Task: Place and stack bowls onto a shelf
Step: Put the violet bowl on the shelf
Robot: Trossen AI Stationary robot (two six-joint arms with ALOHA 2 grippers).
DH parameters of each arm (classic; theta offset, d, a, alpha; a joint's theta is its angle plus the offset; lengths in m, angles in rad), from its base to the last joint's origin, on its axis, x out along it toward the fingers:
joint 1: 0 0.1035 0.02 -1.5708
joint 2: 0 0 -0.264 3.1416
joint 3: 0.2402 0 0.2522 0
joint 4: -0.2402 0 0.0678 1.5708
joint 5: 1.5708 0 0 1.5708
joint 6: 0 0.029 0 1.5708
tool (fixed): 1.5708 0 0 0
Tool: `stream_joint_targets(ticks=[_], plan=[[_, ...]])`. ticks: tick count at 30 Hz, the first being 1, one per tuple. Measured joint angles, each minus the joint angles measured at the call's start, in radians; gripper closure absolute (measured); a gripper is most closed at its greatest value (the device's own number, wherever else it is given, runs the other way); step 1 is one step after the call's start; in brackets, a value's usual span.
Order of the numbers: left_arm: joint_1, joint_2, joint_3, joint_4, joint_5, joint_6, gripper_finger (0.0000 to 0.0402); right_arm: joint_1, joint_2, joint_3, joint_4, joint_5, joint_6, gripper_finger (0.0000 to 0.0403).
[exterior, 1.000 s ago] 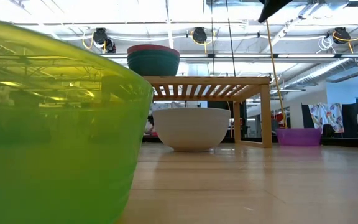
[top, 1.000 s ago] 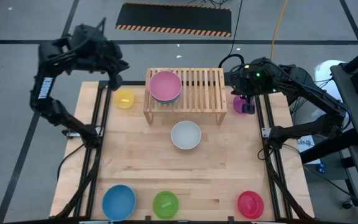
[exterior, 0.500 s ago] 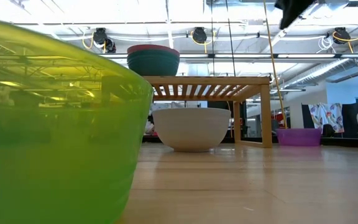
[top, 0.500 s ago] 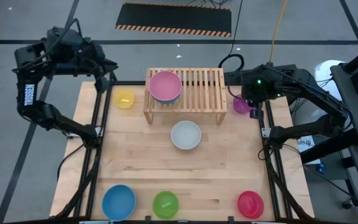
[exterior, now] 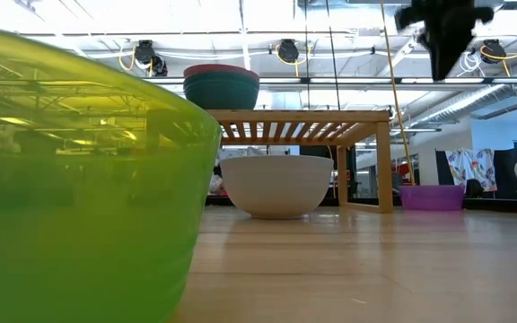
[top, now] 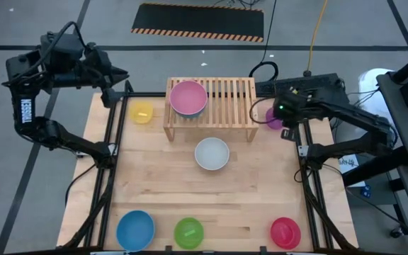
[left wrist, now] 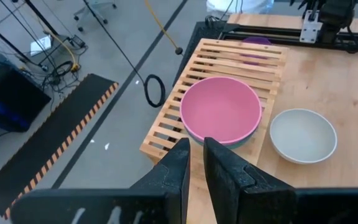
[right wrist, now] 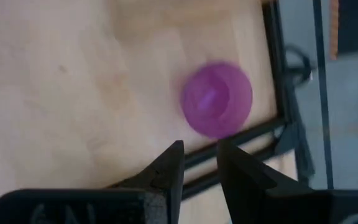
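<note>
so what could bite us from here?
1. The purple bowl sits beside the table's black edge rail, under the right claw; a sloppy grasp could nudge it against the rail or off the edge.
2. The pink bowl is already stacked on a teal bowl at one end of the shelf; bumping it could topple the stack.

The left gripper [top: 108, 95] is drawn back off the table's far left corner, away from the yellow bowl [top: 142, 112]. The right gripper [right wrist: 199, 163] is parted, lowered toward the purple bowl [right wrist: 217, 106] and shifted outward.
</note>
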Motion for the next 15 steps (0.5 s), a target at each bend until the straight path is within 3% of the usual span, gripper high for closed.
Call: stream_joint_targets(ticks=[3,7,15], plan=[[0.0,-0.001,0.0,0.0,0.0,0.0,0.0348,-0.025,0.0,-0.095,0.038,-0.043,0.086,0.0312],[0.0,-0.001,0.0,0.0,0.0,0.0,0.0348,-0.063,0.0,-0.213,0.154,-0.212,0.135,0.0312],[0.0,-0.001,0.0,0.0,0.0,-0.008,0.0348,-0.155,0.0,-0.325,0.359,-0.3,0.081,0.0312]])
